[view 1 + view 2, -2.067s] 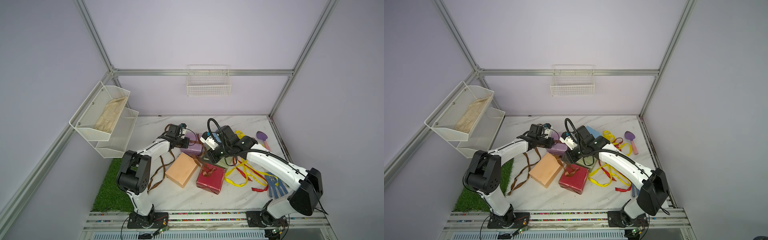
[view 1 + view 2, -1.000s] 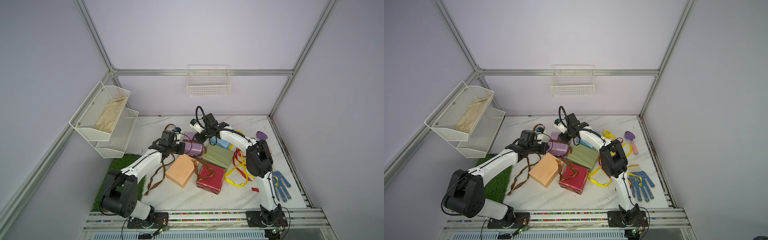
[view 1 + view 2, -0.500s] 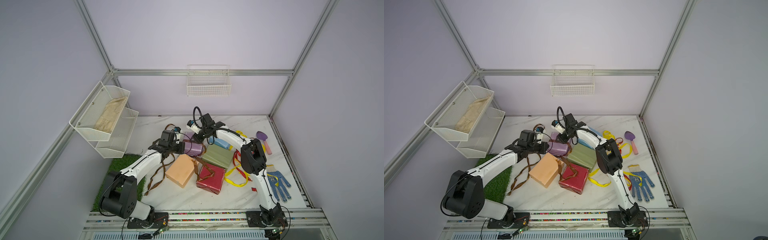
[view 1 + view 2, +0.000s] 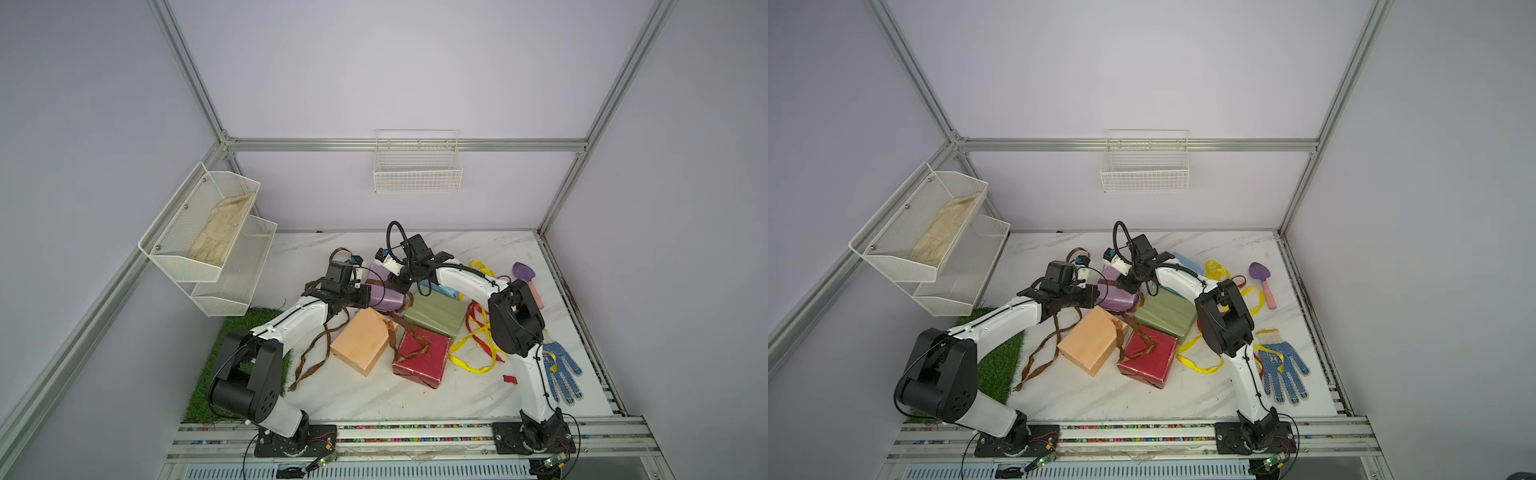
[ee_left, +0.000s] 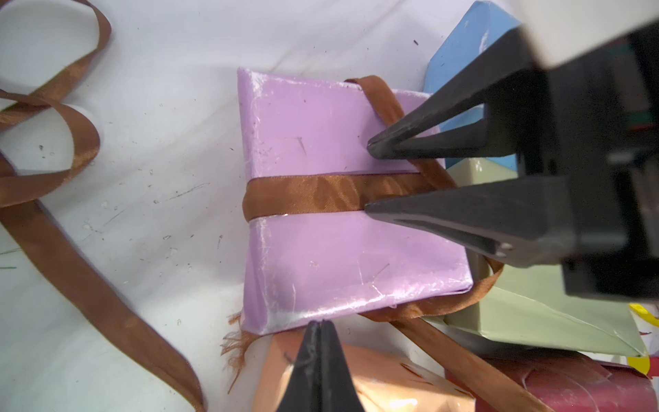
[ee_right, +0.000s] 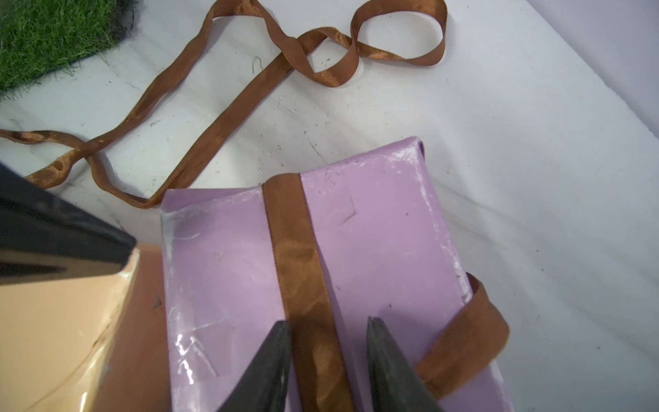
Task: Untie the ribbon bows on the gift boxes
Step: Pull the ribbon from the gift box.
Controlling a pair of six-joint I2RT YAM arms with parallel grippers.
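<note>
right fingers (image 6: 392,374) have come over to the lilac box (image 6: 221,285), half open astride its brown ribbon (image 6: 299,267), holding nothing; left fingers (image 5: 321,356) are shut and empty, so a pull could drag the loose box.

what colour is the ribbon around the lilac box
Brown, with a satin sheen: the ribbon shows best in the right wrist view.

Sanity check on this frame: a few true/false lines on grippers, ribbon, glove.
1. The right gripper straddles the brown ribbon on the lilac box, jaws apart. True.
2. The left gripper is open. False: it is shut, tips together beside the lilac box.
3. The glove lies in a wall basket. False: it lies on the table.
4. A brown strand crosses the dark red box. True.
</note>
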